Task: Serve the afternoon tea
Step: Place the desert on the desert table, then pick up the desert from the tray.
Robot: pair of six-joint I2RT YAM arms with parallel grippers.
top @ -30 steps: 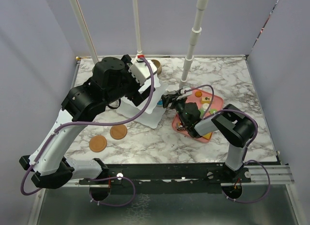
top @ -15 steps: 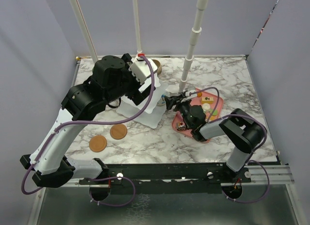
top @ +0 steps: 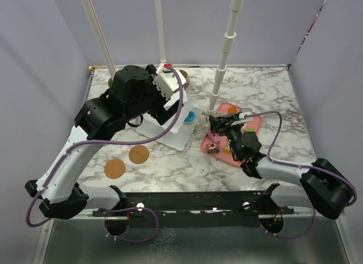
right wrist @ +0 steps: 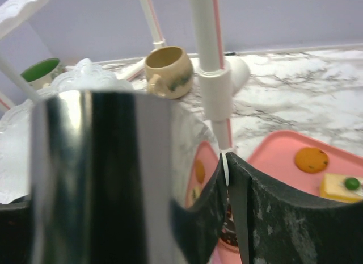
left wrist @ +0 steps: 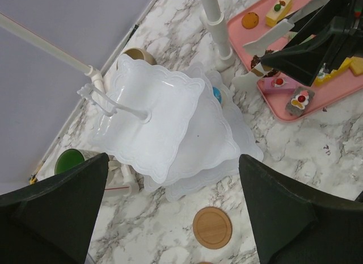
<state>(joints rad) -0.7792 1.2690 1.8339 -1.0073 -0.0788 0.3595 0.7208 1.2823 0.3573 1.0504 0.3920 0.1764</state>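
Three-tier stand (left wrist: 164, 122) sits left of centre on the marble table (top: 283, 93). Top plate is bare. One blue pastry (left wrist: 216, 94) peeks out on a lower tier, on the side facing the tray.

Left gripper (left wrist: 173, 157) hovers above the stand, jaws spread wide, nothing between them.

Right gripper (top: 218, 123) reaches low over the pink tray (right wrist: 272, 156), clamped on the metal tongs (right wrist: 102, 179) (jaws kept partway apart by the tongs themselves). Tong tips lie at the tray's left edge, near the stand. A dark morsel (left wrist: 258, 61) shows between them; cannot tell whether it is pinched.

Other pastries lie on the tray, among them an orange round (left wrist: 250, 20) and a yellow slice (left wrist: 279, 4).

Tan mug (right wrist: 167, 71) and green-lined mug (left wrist: 71, 162) sit behind the stand. Two wooden coasters (top: 138, 155) lie in front of it.
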